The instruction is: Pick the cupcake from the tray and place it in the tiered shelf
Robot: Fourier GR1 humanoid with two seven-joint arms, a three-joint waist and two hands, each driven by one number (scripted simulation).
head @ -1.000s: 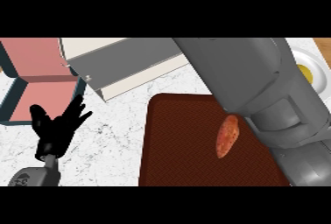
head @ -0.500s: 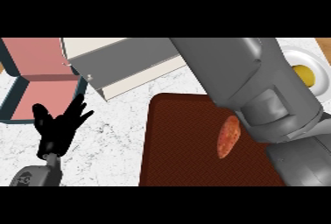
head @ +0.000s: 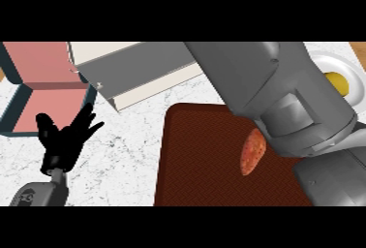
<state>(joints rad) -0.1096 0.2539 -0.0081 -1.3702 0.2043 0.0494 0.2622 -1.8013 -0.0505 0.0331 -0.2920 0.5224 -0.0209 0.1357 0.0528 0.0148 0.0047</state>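
Head view, steep down on the marbled tabletop (head: 129, 160).

L hand (head: 63, 140): near-left, resting, fingers straight and spread, holding nothing. Well apart from the tray.

R arm (head: 286, 106): big grey forearm cuts across from far-centre to near-right and covers the tray's far-right corner and part of its right edge. R hand itself not visible, so I can't tell if it's open, closed or on anything.

Tray (head: 196, 164): dark brown, near-centre. Most of a long orange-speckled item shows on it, hard against the forearm's edge; I take it for the cupcake (head: 251, 152), but the rest is hidden. Touching the arm or just beside it? Can't say.

Tiered shelf (head: 136, 72): grey and cream steps, far-centre, beyond the tray's far-left corner. A pink box w/ dark rim (head: 44, 82) sits far-left. Plate (head: 336, 65) w/ something yellow (head: 338, 83) on it, far-right.

Handling, my guess only:
- light, so little effort to lift
- soft cake, top prob. smears or crushes; treat as fragile
- best hold low on the sides around the base/wrapper, thumb opposite fingers, not on the top
- keep upright on the way to the shelf; set down flat on a tier, no drop

Can't confirm grasp pts until the arm clears the view.
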